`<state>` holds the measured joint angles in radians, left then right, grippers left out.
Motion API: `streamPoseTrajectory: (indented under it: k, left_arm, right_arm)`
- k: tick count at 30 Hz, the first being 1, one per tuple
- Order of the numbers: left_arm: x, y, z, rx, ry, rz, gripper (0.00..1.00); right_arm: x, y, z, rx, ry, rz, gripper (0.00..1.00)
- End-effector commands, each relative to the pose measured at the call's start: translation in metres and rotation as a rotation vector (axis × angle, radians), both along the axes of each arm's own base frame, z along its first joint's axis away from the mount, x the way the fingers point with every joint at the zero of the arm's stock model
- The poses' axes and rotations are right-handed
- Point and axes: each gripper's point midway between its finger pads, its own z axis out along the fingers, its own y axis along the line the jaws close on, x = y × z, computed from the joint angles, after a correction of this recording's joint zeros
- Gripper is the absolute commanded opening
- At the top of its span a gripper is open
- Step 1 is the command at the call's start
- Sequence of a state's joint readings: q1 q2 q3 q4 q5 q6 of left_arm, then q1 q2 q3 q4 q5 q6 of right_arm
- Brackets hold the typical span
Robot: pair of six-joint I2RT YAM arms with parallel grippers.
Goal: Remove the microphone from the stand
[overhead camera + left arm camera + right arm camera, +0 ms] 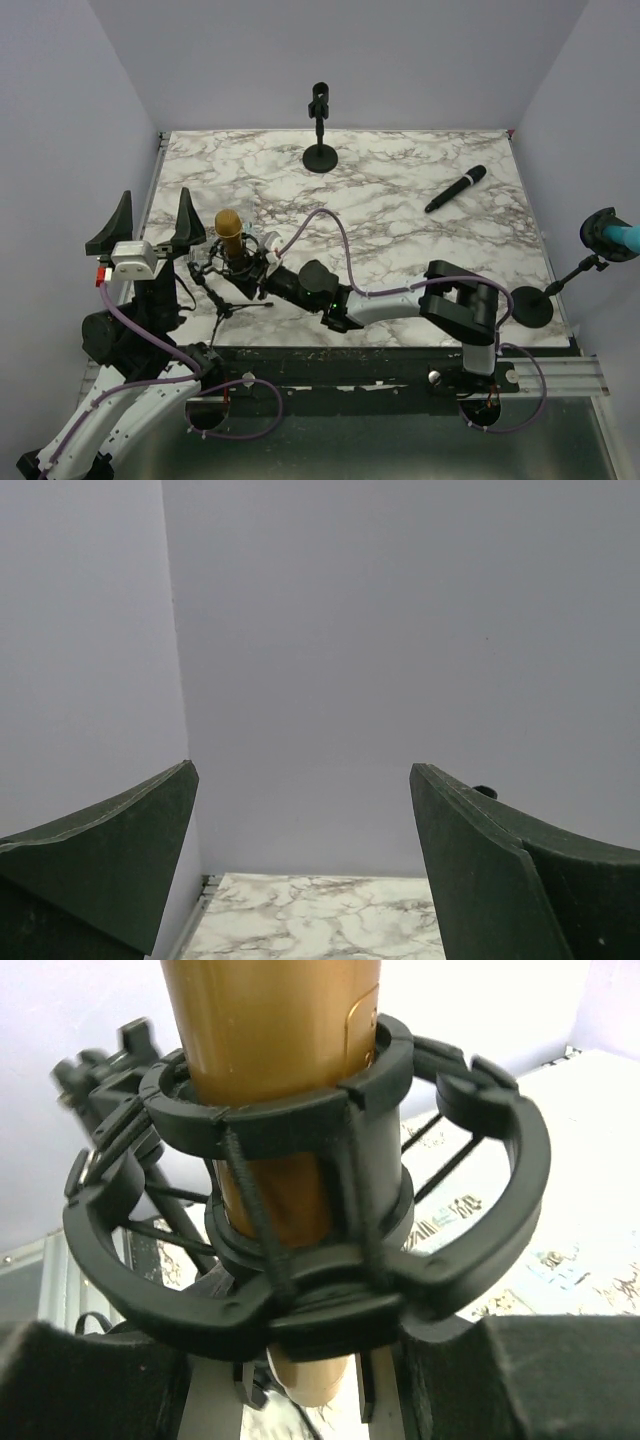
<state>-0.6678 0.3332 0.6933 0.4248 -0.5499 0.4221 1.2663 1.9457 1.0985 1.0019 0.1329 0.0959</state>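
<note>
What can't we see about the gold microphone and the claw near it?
- Head of the gold microphone: cut off by the right wrist view's upper edge.
- Grip of the right claw: its fingers are blurred and cut by that view's bottom edge, and it is hidden behind the shock mount in the top view.
- Teal object: cut by the top view's right edge.

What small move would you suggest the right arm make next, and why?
Probably keep the right tool gently closed: its fingers flank the bottom of the gold microphone in its black mount, seemingly already gripping. The left tool stands open, aside.
</note>
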Motion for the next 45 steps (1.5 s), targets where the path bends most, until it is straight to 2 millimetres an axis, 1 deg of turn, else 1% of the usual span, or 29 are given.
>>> streamPoseTrajectory:
  k: [1, 5, 8, 12, 13, 14, 18, 24, 29, 35, 38, 40, 41, 44, 45]
  left_arm:
    - [0.003, 0.0, -0.002, -0.014, 0.008, 0.008, 0.89]
    - [0.006, -0.003, -0.004, -0.01, 0.016, -0.001, 0.89]
    - [0.008, -0.006, -0.004, -0.009, 0.02, -0.015, 0.89]
    - [0.01, -0.01, -0.006, -0.004, 0.031, -0.028, 0.89]
    - [0.011, -0.011, -0.006, -0.002, 0.031, -0.031, 0.89]
    - [0.012, -0.013, -0.006, 0.0, 0.034, -0.036, 0.89]
    - [0.015, -0.017, -0.008, 0.004, 0.047, -0.05, 0.89]
    - [0.019, -0.024, -0.01, 0.014, 0.064, -0.071, 0.89]
    - [0.023, -0.029, -0.012, 0.021, 0.076, -0.083, 0.89]
    - [0.024, -0.031, -0.013, 0.022, 0.083, -0.091, 0.89]
    - [0.024, -0.032, -0.013, 0.019, 0.082, -0.098, 0.89]
    - [0.024, -0.033, -0.012, 0.02, 0.082, -0.102, 0.89]
    - [0.024, -0.033, -0.013, 0.022, 0.084, -0.102, 0.89]
    - [0.024, -0.034, -0.013, 0.021, 0.086, -0.107, 0.89]
    - [0.024, -0.035, -0.014, 0.022, 0.086, -0.109, 0.89]
  right_arm:
    - [-0.005, -0.022, 0.026, 0.074, -0.009, -0.028, 0.01]
    - [0.002, -0.05, 0.018, 0.035, -0.021, -0.112, 0.01]
    - [0.011, -0.078, 0.014, 0.012, -0.029, -0.206, 0.01]
    - [0.023, -0.118, 0.014, -0.022, -0.064, -0.339, 0.01]
    - [0.025, -0.126, 0.017, -0.025, -0.073, -0.363, 0.01]
    - [0.027, -0.134, 0.014, -0.038, -0.078, -0.384, 0.01]
    - [0.039, -0.166, 0.015, -0.061, -0.083, -0.489, 0.01]
    - [0.054, -0.199, 0.014, -0.098, -0.081, -0.59, 0.01]
    - [0.075, -0.227, 0.01, -0.126, -0.07, -0.705, 0.01]
    - [0.086, -0.254, 0.013, -0.121, -0.061, -0.775, 0.01]
    - [0.086, -0.259, 0.013, -0.125, -0.067, -0.776, 0.01]
    - [0.083, -0.255, 0.012, -0.127, -0.065, -0.742, 0.01]
    - [0.081, -0.252, 0.009, -0.134, -0.055, -0.721, 0.03]
    - [0.076, -0.244, 0.002, -0.148, -0.033, -0.666, 0.22]
    - [0.074, -0.242, -0.002, -0.151, -0.019, -0.655, 0.26]
